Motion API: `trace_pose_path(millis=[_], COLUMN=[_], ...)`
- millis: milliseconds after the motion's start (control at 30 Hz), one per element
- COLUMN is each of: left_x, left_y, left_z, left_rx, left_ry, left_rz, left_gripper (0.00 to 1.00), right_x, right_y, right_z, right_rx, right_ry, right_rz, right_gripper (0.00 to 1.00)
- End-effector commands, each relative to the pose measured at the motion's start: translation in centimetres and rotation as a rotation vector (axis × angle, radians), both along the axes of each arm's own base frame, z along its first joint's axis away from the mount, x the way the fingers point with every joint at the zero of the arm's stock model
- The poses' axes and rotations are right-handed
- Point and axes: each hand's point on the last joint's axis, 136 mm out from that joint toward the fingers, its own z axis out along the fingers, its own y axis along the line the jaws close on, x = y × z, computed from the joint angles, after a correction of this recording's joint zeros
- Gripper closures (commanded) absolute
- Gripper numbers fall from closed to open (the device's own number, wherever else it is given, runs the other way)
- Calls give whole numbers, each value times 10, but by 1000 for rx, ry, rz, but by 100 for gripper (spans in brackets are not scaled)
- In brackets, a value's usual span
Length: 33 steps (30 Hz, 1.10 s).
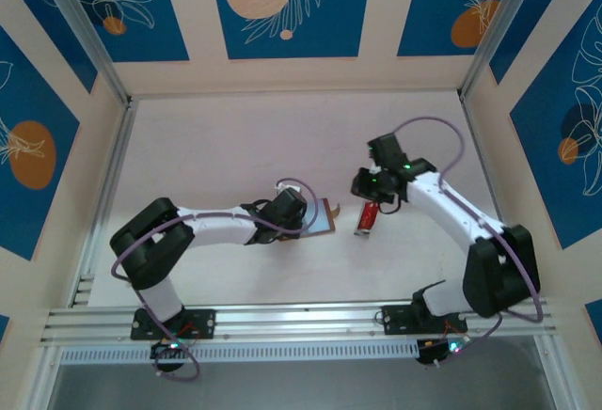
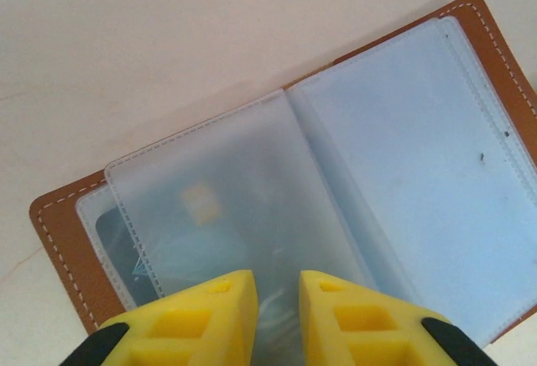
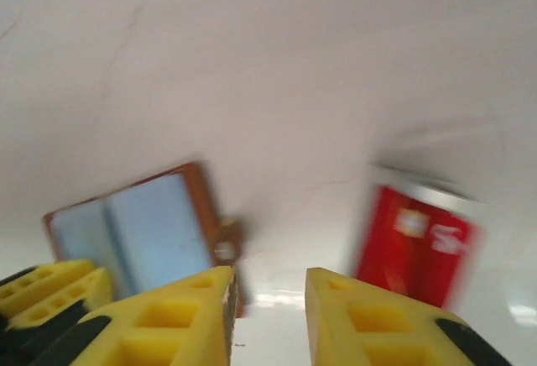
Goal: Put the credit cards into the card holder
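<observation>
The red plastic credit card (image 1: 367, 219) lies on the pale worktop (image 1: 235, 147), at about 6 o'clock of the right gripper (image 3: 268, 286) in the overhead view and close under it. This is the relation the pick-up turns on. The card's long axis runs roughly from 1 o'clock to 7 o'clock, so the jaws have to come across its short width or catch one long edge. A silvery strip shows at one end of it, perhaps a second card underneath, though the blur leaves that uncertain.

The right gripper's yellow jaws stand apart with only bare worktop between them, holding nothing. From its own wrist camera the card sits off at 3 o'clock, not yet between the fingers.

The reddish-brown leather-look card holder (image 2: 352, 173) lies spread open with its frosted plastic sleeves up, just at 9 o'clock of the red card. The left gripper (image 2: 278, 286) rests over the sleeves at the holder's near edge with its jaws almost together. Whether they pinch a sleeve or merely press on it I cannot tell.

The right arm is the nearer one to the card — by my reckoning the pick is its job.
</observation>
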Motion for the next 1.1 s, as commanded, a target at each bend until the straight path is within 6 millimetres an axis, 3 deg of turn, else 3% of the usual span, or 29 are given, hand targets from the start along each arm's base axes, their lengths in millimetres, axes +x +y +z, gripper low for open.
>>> trace_pose_path(millis=[0, 200, 533, 733, 1067], left_x=[-30, -31, -31, -31, -31], left_y=[24, 23, 24, 24, 25], left_z=[-44, -44, -43, -44, -45], left_rx=[109, 101, 96, 97, 94], left_ry=[134, 135, 136, 138, 140], left_rz=[-21, -21, -12, -10, -6], left_gripper=[78, 78, 79, 79, 79], right_x=[-32, -40, -32, -32, -36], right_y=[-32, -38, -29, -27, -24], right_z=[-32, -49, -60, -54, -44], right_rx=[-10, 55, 101, 87, 7], right_ry=[145, 180, 204, 190, 185], right_rz=[-115, -149, -132, -121, -85], right_gripper=[67, 66, 69, 76, 77])
